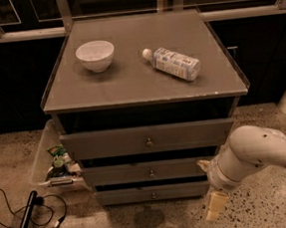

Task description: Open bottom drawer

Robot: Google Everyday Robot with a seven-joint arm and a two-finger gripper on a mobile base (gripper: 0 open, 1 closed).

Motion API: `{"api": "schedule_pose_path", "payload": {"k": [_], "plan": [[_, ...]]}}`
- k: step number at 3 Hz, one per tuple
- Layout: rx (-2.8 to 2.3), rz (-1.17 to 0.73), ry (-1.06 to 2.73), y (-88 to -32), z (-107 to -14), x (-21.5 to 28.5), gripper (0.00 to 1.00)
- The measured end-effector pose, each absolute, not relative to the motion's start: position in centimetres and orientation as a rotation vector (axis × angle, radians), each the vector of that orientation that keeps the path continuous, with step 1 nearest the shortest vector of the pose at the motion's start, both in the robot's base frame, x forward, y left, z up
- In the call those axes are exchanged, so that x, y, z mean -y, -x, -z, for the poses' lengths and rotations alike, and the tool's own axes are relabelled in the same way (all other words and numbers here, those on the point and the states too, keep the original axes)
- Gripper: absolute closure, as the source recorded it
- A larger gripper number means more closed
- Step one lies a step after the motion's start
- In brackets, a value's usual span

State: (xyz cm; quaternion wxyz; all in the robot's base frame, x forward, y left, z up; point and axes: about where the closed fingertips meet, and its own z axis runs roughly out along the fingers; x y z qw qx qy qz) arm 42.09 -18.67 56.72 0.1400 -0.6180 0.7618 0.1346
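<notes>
The bottom drawer (135,194) is the lowest and slimmest of three grey drawer fronts, with a small round brass knob (153,195) at its centre. Its front sits about level with the cabinet's base. My gripper (215,207) hangs low at the cabinet's lower right corner, just right of the bottom drawer's right end and near the floor. It is well to the right of the knob. My white arm (259,153) reaches in from the right edge.
A white bowl (95,55) and a lying plastic bottle (173,63) are on the cabinet top (130,84). A clear bin (49,161) with packets stands left of the cabinet. Black cables (27,216) lie on the speckled floor at lower left.
</notes>
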Motion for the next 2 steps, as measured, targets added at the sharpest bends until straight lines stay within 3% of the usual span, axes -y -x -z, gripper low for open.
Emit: {"api": "schedule_pose_path", "payload": {"k": [2], "plan": [[-2.197, -0.411, 1.801, -42.2, -51.7, 18.3, 0.00]]}}
